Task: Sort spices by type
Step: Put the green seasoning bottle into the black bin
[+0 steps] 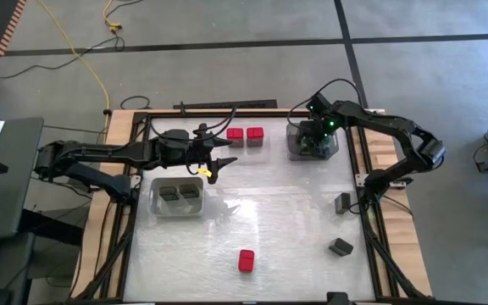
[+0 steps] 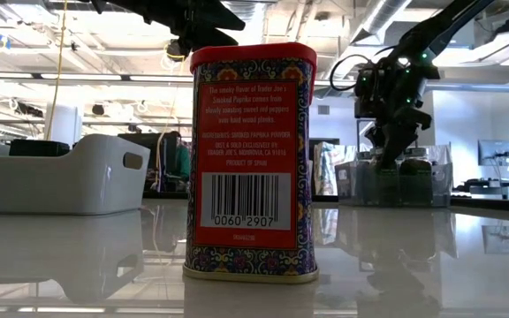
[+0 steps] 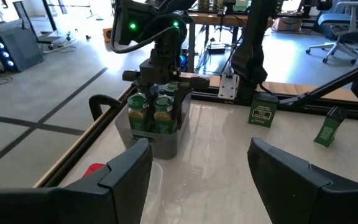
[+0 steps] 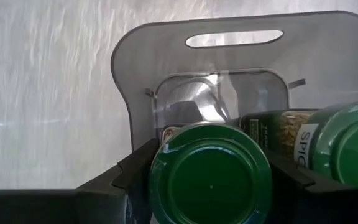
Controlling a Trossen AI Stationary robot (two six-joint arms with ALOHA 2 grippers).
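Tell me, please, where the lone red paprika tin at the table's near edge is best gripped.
Probably across the paprika tin on its two flat faces, near the top, coming straight down: it stands upright and alone, nothing crowding it. The left gripper, open, hovers nearest.

Left end effector (image 1: 216,166) fingers spread, raised at table's left; right end effector (image 4: 210,180) fingers part open.

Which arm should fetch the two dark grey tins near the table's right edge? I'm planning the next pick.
Probably the right. The left gripper is open and empty above the table, beside the grey tray. The right gripper grips a green-lidded jar over the clear bin, though the tins sit on its side.
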